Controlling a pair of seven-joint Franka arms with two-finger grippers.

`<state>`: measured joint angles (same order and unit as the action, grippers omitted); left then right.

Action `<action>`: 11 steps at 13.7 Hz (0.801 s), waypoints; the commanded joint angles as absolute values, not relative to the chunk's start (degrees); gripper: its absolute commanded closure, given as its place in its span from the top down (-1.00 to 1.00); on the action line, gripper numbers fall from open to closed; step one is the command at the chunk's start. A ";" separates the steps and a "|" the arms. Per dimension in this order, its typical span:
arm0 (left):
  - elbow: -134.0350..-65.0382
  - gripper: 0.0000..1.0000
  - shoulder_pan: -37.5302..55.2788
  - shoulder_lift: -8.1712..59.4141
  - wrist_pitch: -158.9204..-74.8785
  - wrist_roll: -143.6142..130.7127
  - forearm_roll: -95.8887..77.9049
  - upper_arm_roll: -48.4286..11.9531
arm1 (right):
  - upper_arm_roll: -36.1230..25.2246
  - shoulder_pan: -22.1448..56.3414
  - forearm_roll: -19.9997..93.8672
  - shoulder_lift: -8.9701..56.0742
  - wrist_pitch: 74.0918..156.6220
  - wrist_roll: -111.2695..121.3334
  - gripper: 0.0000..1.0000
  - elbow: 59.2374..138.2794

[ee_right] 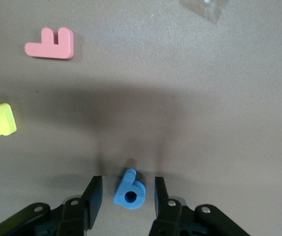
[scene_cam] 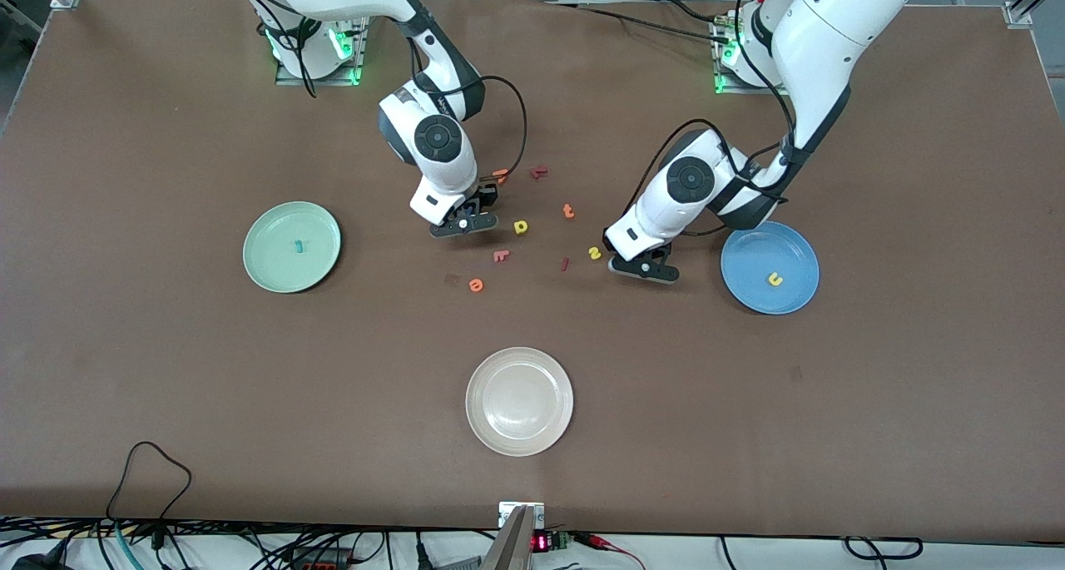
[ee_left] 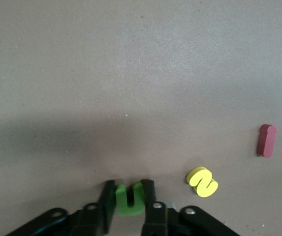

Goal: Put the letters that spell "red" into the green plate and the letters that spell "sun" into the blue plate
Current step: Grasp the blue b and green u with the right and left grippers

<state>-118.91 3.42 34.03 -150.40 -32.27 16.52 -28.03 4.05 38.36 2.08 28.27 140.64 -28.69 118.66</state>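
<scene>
1. Now the left gripper [ee_left: 129, 206] is squeezing the little green n [ee_left: 129, 199], a thick foam letter, low over the brown table [scene_cam: 166, 370] just beside the blue plate [scene_cam: 749, 258].
2. The right gripper [ee_right: 128, 199] is sitting low with its fingers apart around the blue d [ee_right: 130, 188], not pinching it.
3. The yellow s [ee_left: 203, 182] is lying flat near the left gripper, chunky and curvy.
4. The smooth round green plate [scene_cam: 274, 266] is holding the teal r [scene_cam: 298, 245].
5. The blue plate is holding the yellow u [scene_cam: 775, 280].
6. The orange e [scene_cam: 476, 285] is lying on the table, nearer the front camera than the right gripper.
7. The cream plate [scene_cam: 491, 420] is sitting nearest the front camera.
</scene>
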 commanded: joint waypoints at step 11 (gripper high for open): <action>-111.72 -0.66 -6.13 25.84 -130.72 -18.69 24.43 -27.86 | 3.60 39.55 2.37 29.62 140.10 -29.53 -0.42 117.86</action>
<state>-113.33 -1.90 27.21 -135.34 -26.09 23.05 -27.52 4.04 38.97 2.08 29.00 140.42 -28.74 118.54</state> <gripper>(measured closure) 0.736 0.678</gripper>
